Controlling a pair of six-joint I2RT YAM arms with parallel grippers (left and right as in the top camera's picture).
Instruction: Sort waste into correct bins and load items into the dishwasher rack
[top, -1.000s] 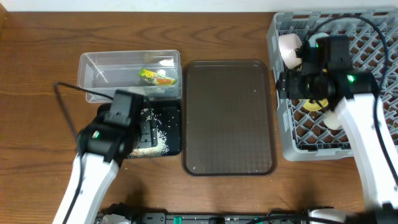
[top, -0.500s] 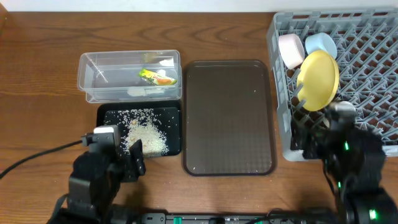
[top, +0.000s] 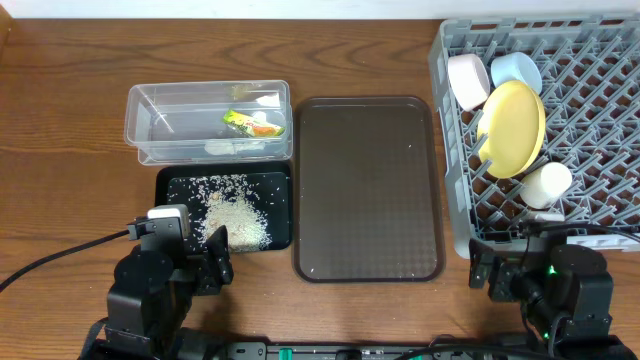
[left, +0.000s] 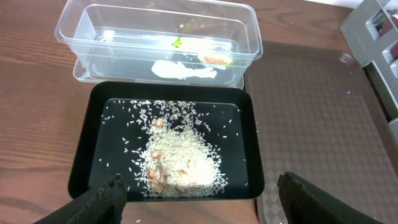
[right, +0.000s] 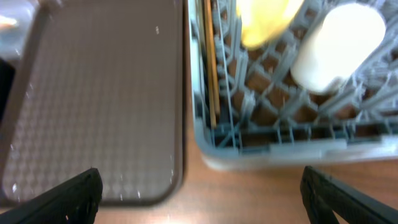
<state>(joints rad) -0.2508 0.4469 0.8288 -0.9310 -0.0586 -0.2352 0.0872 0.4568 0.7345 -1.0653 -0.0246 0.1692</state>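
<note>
The green-yellow wrapper (top: 252, 123) lies in the clear tub (top: 145, 110); the left wrist view shows it too (left: 208, 57). White rice (top: 235, 218) is piled in the black tray (top: 175, 185). The grey rack (top: 600, 130) holds the pink bowl (top: 466, 80), blue bowl (top: 516, 70), yellow plate (top: 514, 128) and white cup (top: 546, 184). Chopsticks (right: 211, 68) stand in the rack's left edge. My left gripper (top: 185, 262) is open and empty at the tray's near edge. My right gripper (top: 535, 275) is open and empty in front of the rack.
A dark brown serving tray (top: 368, 185) lies bare between the black tray and the rack. White scraps (left: 183, 70) lie in the clear tub. Bare wooden table runs along the front and left.
Both arms have pulled back from the black tray and the rack to the table's front edge. The plate, bowls and cup in the rack have come into view.
</note>
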